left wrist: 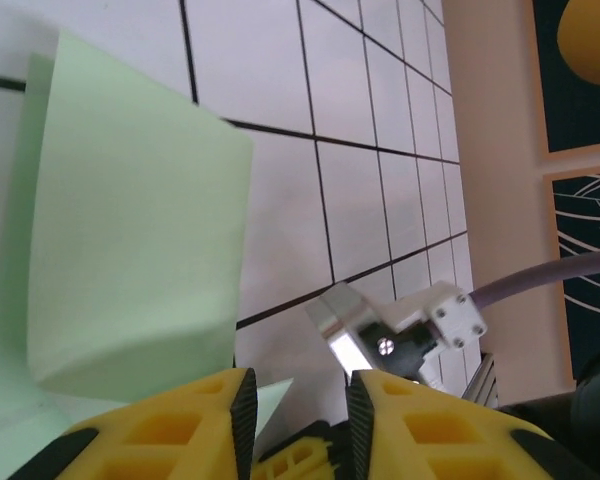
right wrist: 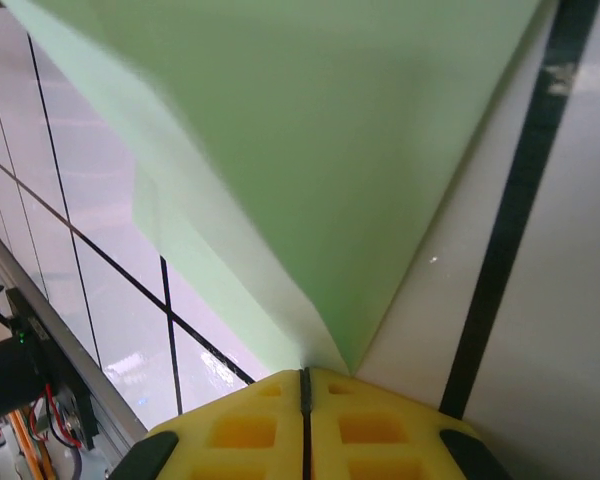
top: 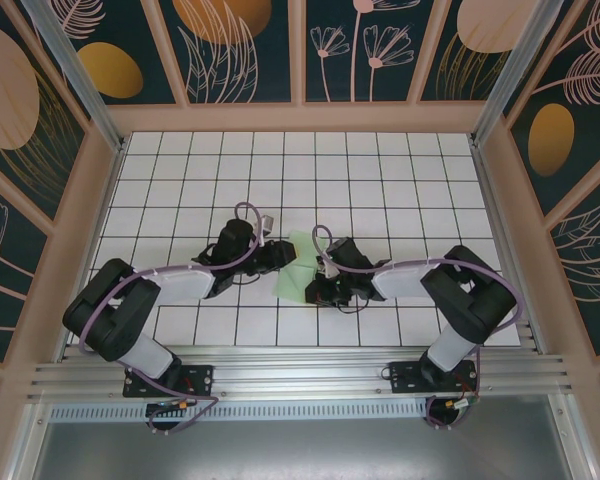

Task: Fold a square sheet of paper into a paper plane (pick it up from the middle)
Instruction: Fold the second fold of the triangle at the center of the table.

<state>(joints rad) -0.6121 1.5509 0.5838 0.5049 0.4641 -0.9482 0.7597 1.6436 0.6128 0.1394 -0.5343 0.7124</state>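
The two arms lean in toward each other over the middle of the white gridded desk (top: 380,180), and the pale green sheet of paper (top: 298,270) lies between their heads, on the near half of the desk. From above, the left gripper (top: 280,256) sits at the sheet's left edge and the right gripper (top: 313,288) at its right near corner, both close up against it. On the right wrist camera the right gripper (right wrist: 303,372) has its yellow jaws pressed tight together, no gap down the seam. The sheet of paper (right wrist: 330,150) narrows to a folded point that runs straight into that seam, so the jaws look to be pinching that corner. From there the paper fans up and away, lifted off the desk (right wrist: 570,300) with a second layer showing along its left edge. On the left wrist camera the left gripper (left wrist: 298,385) has its jaws standing apart with a narrow gap, and the desk (left wrist: 380,200) shows beyond it. The sheet of paper (left wrist: 130,230) lies to the left of those jaws, one flap raised and curling. A small pale tip of it reaches just beside the left-hand finger (left wrist: 242,400); I cannot tell whether it touches.
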